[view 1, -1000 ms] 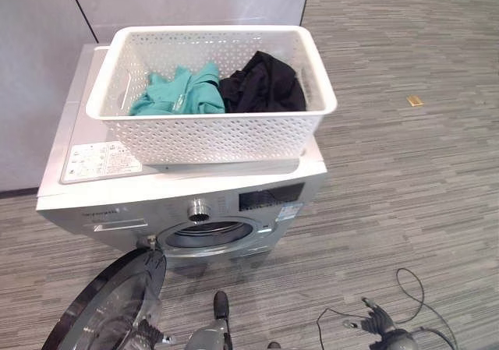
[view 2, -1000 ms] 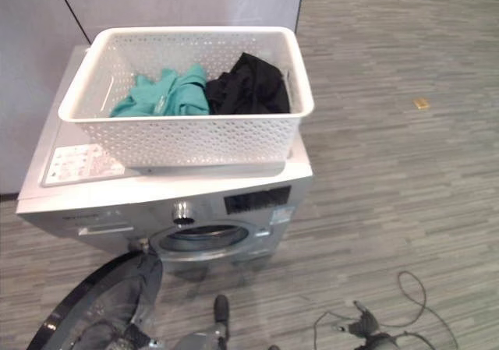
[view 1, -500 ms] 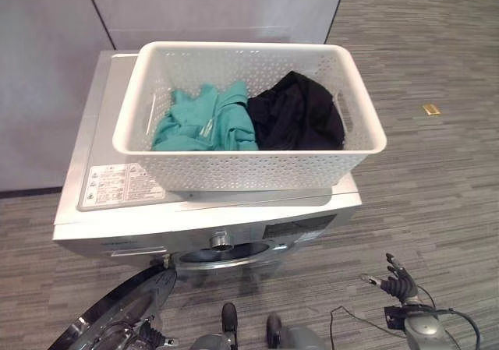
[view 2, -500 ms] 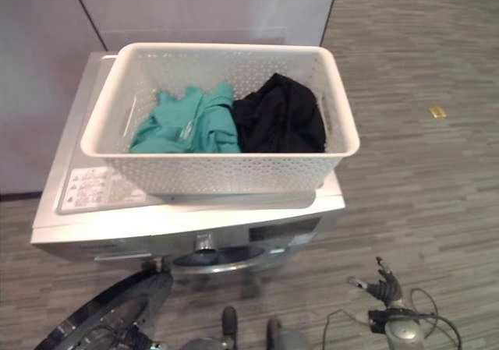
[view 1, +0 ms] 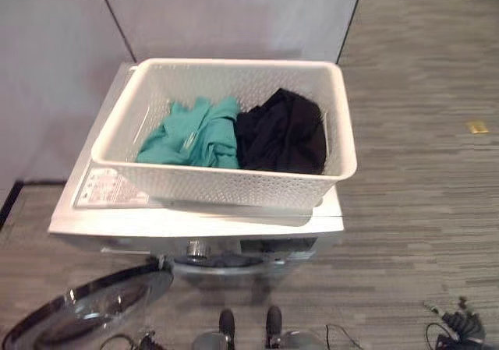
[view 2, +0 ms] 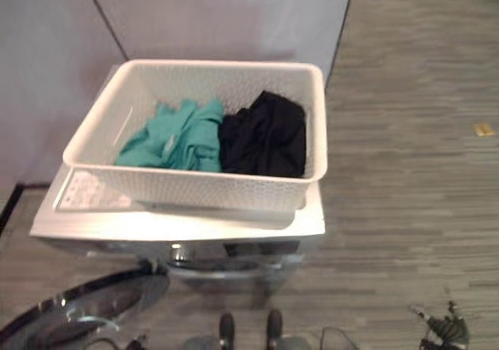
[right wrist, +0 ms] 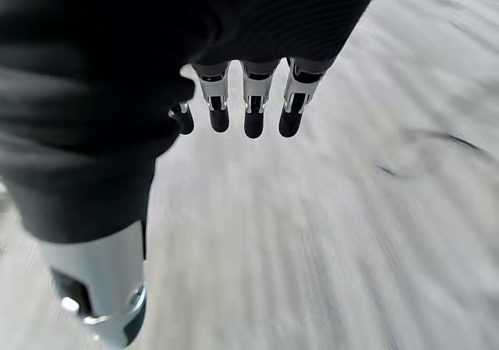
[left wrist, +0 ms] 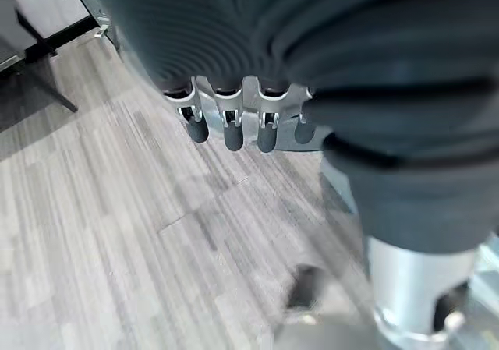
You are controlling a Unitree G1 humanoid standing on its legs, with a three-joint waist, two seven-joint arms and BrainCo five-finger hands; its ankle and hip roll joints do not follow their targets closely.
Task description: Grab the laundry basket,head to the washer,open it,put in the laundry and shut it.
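Overhead, the white laundry basket [view 1: 234,182] rests on the washer [view 1: 195,225], holding teal clothes [view 1: 191,136] and black clothes [view 1: 282,132]; the door [view 1: 82,311] hangs open. Wrist views show the left hand [left wrist: 234,124] and right hand [right wrist: 249,104] empty, fingers relaxed above the floor [left wrist: 101,233]. The washer's label [view 1: 109,188] is illegible.

Laundry [view 1: 234,132] in basket [view 1: 234,186] — atop washer [view 1: 195,221]

A dark ribbed cover is wrapping the back of the left hand [left wrist: 234,124], with silver, dark-tipped fingers [left wrist: 231,136] showing in a row just past it. The right hand [right wrist: 249,100] is wearing the same black ribbed cover and silver fingers [right wrist: 253,120] with dark tips.
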